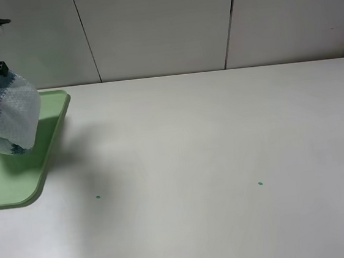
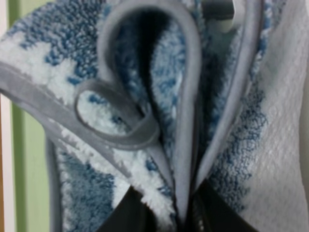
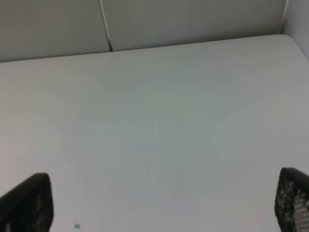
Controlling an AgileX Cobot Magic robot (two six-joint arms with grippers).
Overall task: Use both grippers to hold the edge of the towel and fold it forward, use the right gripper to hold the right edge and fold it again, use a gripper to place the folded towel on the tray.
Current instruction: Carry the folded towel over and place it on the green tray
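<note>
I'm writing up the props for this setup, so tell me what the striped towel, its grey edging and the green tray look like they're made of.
The towel looks like cotton terry: fuzzy looped pile in blue and white, with a flatter waffle weave on its other face. Its grey edging seems a smooth woven tape, matte and folded over the hem. The tray looks like moulded plastic, uniformly pale green with a soft sheen, rounded corners and a low rim.

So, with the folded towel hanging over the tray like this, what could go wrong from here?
1. The towel hangs bunched from the left fingers, near the tray's right rim; if released here, part may land on the table.
2. The layers gape open in the left wrist view, so the fold may come apart on landing.
3. The fingers pinch only a narrow bunch of hem, so a layer might slip out early.
</note>
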